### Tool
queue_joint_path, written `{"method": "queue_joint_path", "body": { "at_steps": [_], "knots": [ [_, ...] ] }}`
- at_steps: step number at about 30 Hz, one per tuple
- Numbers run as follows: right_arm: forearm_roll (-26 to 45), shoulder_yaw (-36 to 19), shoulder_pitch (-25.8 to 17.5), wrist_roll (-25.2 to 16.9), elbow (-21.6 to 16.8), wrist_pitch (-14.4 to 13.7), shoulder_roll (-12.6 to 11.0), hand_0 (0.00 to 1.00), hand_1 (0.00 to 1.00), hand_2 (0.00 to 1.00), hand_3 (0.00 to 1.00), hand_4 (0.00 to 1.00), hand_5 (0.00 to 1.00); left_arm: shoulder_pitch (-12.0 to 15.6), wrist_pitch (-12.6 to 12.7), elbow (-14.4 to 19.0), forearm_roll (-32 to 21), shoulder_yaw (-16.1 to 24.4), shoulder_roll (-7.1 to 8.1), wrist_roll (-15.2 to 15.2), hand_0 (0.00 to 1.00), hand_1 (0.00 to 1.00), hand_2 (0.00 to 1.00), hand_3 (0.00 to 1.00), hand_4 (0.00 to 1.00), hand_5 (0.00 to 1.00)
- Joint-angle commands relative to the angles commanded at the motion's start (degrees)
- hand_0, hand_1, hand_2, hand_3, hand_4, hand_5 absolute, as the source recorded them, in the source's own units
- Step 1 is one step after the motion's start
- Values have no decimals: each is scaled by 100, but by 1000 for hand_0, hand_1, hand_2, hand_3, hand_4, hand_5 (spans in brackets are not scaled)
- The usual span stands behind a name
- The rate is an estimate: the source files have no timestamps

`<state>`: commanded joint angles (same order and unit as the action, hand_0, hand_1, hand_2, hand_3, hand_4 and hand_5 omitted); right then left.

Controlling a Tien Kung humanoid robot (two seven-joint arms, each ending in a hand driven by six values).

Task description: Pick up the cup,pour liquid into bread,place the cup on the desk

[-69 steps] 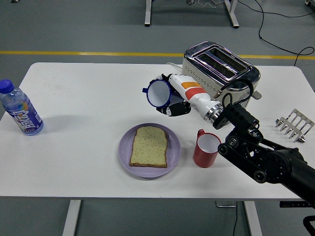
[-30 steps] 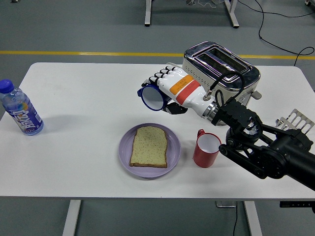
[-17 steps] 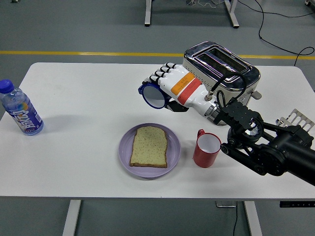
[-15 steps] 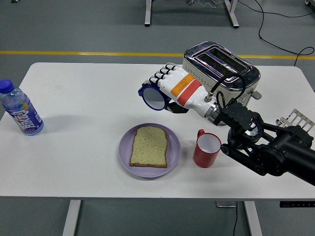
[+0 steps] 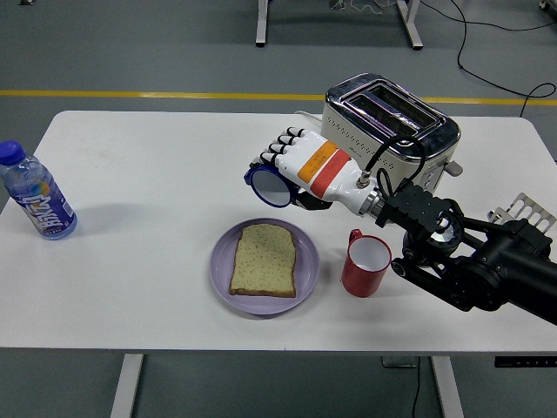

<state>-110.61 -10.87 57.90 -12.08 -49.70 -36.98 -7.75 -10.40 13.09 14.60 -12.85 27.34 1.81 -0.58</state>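
1. Nearest, on the white counter (image 5: pixel 157 287): a purple plate (image 5: pixel 220 272) carrying one slice of bread (image 5: pixel 265 259), lying flat with its long axis running near to far. No liquid seen on the bread, so pouring judged not finished.
2. Just right of the plate: a red mug (image 5: pixel 365 265), upright on the counter, mouth up, handle toward the far left. Untouched by any hand; not the cup in hand.
3. Right and near: the black right arm (image 5: pixel 474 266) reaching in from the right edge toward the middle.
4. Farther in: the right hand (image 5: pixel 300 167), white with an orange and a red band, fingers curled around the blue cup (image 5: pixel 268 184) and holding it clear of the counter.
5. Cup position: in the air just beyond the far edge of the plate, between plate and toaster (image 5: pixel 389 122). Tipped well over on its side, long axis roughly level, mouth facing left and toward the near side, white inside showing; contents not discernible.
6. Progress, as a judgement: pick-up done, cup lifted and tilted, so in the pouring step. Mouth seems not yet squarely over the slice. Left to do: finish the pour, right the cup, set it on the counter.
7. Far left: a water bottle (image 5: pixel 36 197), upright, well apart. Far right: a small metal rack (image 5: pixel 520 219).
8. Left hand not visible.
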Motion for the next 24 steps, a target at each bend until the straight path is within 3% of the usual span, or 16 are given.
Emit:
{"method": "queue_joint_path", "body": {
  "at_steps": [24],
  "knots": [
    [100,-108,-24,25,75,0,-31,523,417,501,506,644,2,17,26,4,124,80,-9,-38,690,756,773,611,396,998]
  ]
}}
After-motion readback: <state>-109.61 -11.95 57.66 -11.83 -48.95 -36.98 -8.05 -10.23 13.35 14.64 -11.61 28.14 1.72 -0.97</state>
